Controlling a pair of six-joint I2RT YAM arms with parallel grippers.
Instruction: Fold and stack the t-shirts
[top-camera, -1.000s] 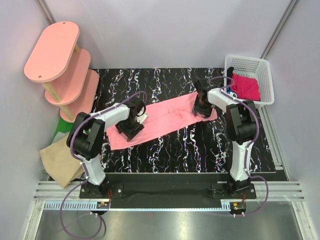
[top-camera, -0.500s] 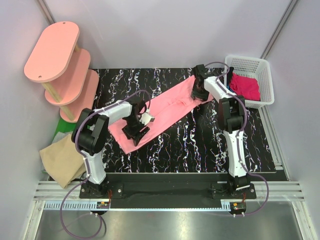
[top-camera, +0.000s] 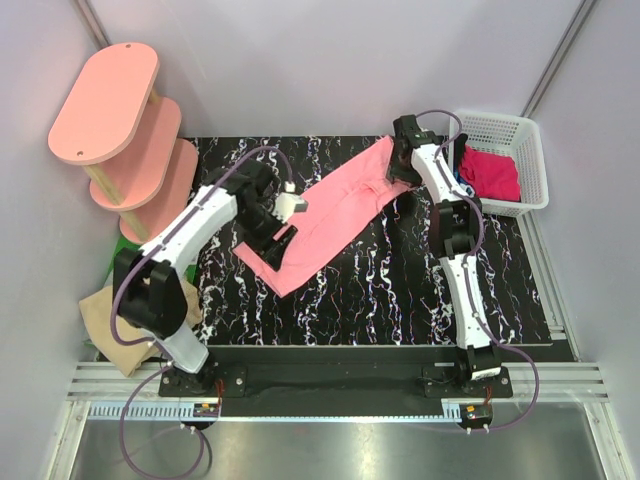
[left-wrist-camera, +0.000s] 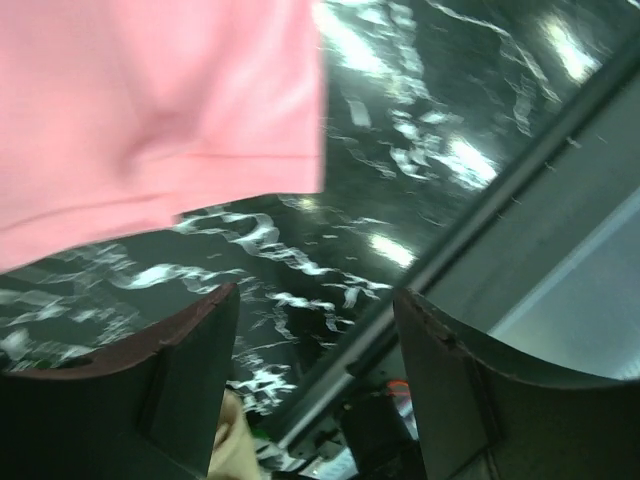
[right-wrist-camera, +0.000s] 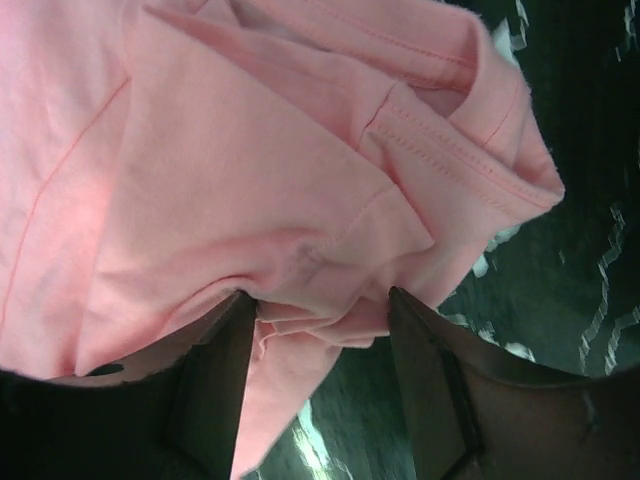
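Observation:
The salmon-pink t-shirt (top-camera: 335, 215), folded into a long strip, lies diagonally on the black marbled table (top-camera: 400, 290), from the middle left up to the far edge. My left gripper (top-camera: 272, 222) is over its lower left part. In the left wrist view that gripper (left-wrist-camera: 315, 300) is open and empty, with the pink cloth (left-wrist-camera: 150, 120) beyond its tips. My right gripper (top-camera: 400, 170) is at the shirt's far end. Its jaws (right-wrist-camera: 320, 305) stand apart with bunched pink cloth (right-wrist-camera: 250, 170) between them. The magenta-red t-shirt (top-camera: 490, 172) lies in the basket. The tan-beige t-shirt (top-camera: 120, 315) lies off the table's left edge.
A white lattice basket (top-camera: 500, 122) stands at the far right corner. A pink oval three-tier shelf (top-camera: 105, 100) stands at the far left, with something green (top-camera: 128, 250) at its foot. Grey walls close in on three sides.
The shirt's right end has moved up to the far edge with my right gripper, so the strip now lies steeply diagonal. My left gripper has risen higher above the table.

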